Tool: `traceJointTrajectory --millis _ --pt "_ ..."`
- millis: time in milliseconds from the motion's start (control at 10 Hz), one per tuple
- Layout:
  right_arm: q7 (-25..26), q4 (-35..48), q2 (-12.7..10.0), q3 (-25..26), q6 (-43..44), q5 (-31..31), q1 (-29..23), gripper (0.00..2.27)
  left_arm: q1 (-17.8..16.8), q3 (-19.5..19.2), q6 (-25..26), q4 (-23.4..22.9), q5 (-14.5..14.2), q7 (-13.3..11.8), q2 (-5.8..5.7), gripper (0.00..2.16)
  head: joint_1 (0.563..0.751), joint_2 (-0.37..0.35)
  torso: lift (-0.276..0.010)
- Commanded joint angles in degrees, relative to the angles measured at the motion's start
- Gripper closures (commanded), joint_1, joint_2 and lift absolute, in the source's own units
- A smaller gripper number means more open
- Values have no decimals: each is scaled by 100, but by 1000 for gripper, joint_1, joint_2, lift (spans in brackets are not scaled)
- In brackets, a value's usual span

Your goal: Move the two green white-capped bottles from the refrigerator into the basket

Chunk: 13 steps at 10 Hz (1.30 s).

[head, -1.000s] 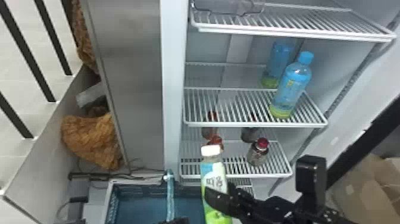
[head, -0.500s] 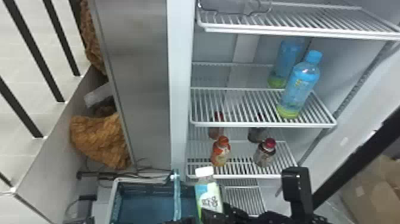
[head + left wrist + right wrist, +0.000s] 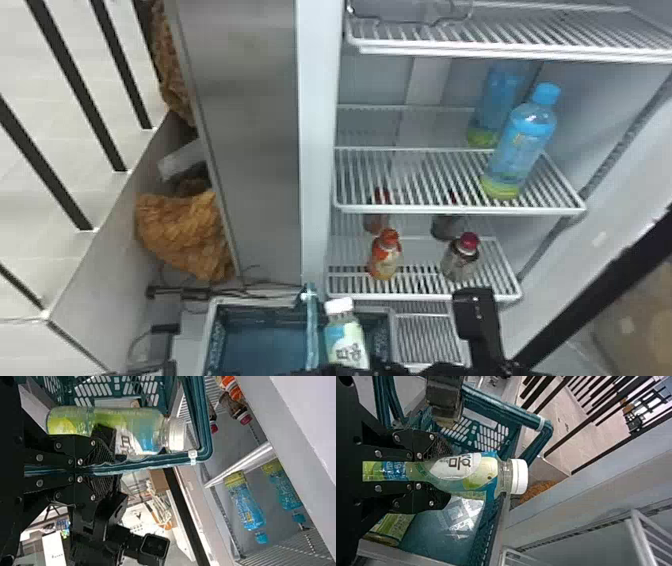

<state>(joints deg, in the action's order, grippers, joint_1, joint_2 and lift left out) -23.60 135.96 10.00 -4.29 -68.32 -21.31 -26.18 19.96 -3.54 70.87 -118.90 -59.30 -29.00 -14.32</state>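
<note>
In the head view, my right gripper (image 3: 350, 371) is at the bottom edge, with the green white-capped bottle (image 3: 348, 340) over the right part of the teal basket (image 3: 215, 345). My left gripper (image 3: 306, 372) is out of view there. The left wrist view has my left gripper (image 3: 113, 468) shut beside the basket's handle. From the right wrist view, my right gripper (image 3: 445, 475) is shut around the bottle (image 3: 490, 475), cap pointing away from the hand. Another green-labelled bottle (image 3: 393, 528) lies in the basket, partly hidden.
Two blue-capped bottles (image 3: 522, 145) stand on the refrigerator's middle shelf (image 3: 415, 210). Below are an orange-capped bottle (image 3: 385, 255), a dark-red-capped bottle (image 3: 461, 257) and others behind. The refrigerator's side wall (image 3: 317, 150) rises behind the basket.
The right gripper has lowered with its bottle, shifting slightly left over the basket and uncovering the orange-capped bottle. The head view has shifted slightly.
</note>
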Motion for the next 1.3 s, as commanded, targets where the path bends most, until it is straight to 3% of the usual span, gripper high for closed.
traceJointTrajectory --millis 0,300,900,1200 --pt "-13 -215 2 -39 96 -6 87 960 14 0 0 0 0 0 0 1202 695 -51 -4" --pt "-92 -300 19 -39 209 -74 116 403 14 -23 0 0 0 0 0 1202 695 -43 -4" --pt "-180 -173 10 30 532 -74 3 366 28 -34 0 0 0 0 9 1202 695 -34 -4" --pt "5 530 -165 384 1362 360 -559 366 42 -34 0 0 0 0 9 1202 695 -54 -4"
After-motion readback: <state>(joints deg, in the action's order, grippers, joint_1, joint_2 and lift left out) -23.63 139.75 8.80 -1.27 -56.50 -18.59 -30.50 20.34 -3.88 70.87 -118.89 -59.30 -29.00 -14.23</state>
